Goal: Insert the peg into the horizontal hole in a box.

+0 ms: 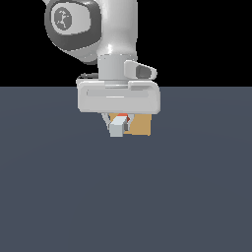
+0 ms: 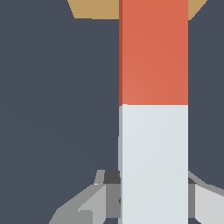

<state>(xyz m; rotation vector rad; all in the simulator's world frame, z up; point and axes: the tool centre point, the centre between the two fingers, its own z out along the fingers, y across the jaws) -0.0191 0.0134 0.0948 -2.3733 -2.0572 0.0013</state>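
Observation:
My gripper [image 1: 118, 123] hangs under the white hand, shut on the peg [image 1: 118, 127], whose pale grey-white end faces the camera with a sliver of orange-red behind it. In the wrist view the peg [image 2: 153, 109] runs as a long bar, white half between the grey fingers [image 2: 94, 199], orange-red half reaching toward the box [image 2: 94, 8]. The tan box [image 1: 140, 125] stands right behind the peg, on the exterior view's right of it. The peg's far tip and the hole are hidden, so I cannot tell whether the tip is inside.
A flat dark blue-grey floor [image 1: 126, 197] spreads all around. The robot's white arm [image 1: 93, 29] rises above the hand.

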